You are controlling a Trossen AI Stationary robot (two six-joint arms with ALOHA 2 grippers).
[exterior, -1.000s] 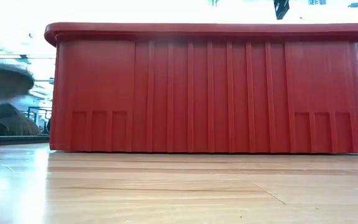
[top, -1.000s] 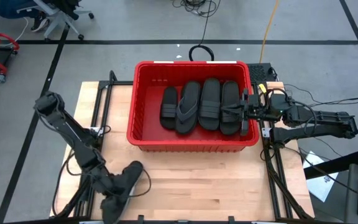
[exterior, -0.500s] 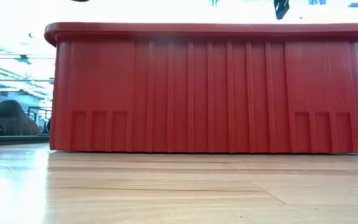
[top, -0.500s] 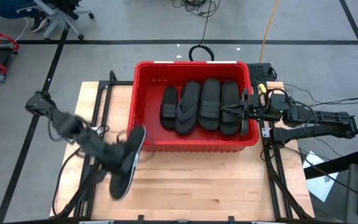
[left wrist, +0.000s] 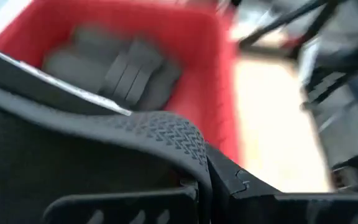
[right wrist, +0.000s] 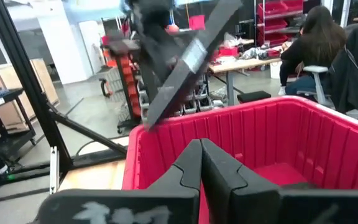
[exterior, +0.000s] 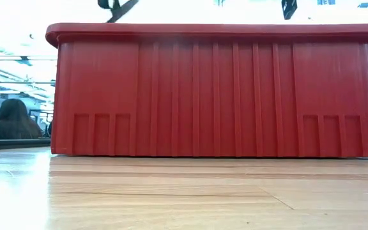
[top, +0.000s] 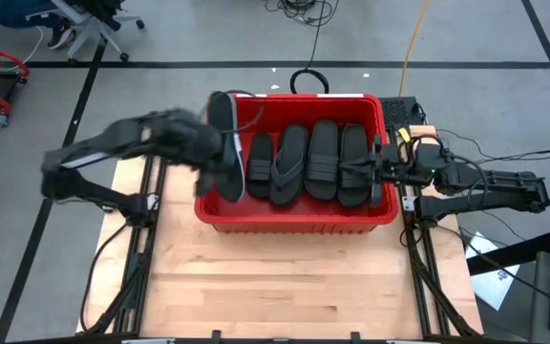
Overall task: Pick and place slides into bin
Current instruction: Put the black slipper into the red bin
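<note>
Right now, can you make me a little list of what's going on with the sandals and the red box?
box: red bin on the wooden table
sandals inside: four black ones lying side by side
sandal in the air: one black sandal tilted over the bin's left end
left gripper: fingers shut on that sandal
right gripper: fingers shut, at the bin's right rim, holding nothing that I can see
behind the table: a person seated in the room

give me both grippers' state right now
left gripper: shut on a slide, over the bin.
right gripper: shut, empty, at the bin's right rim.
</note>
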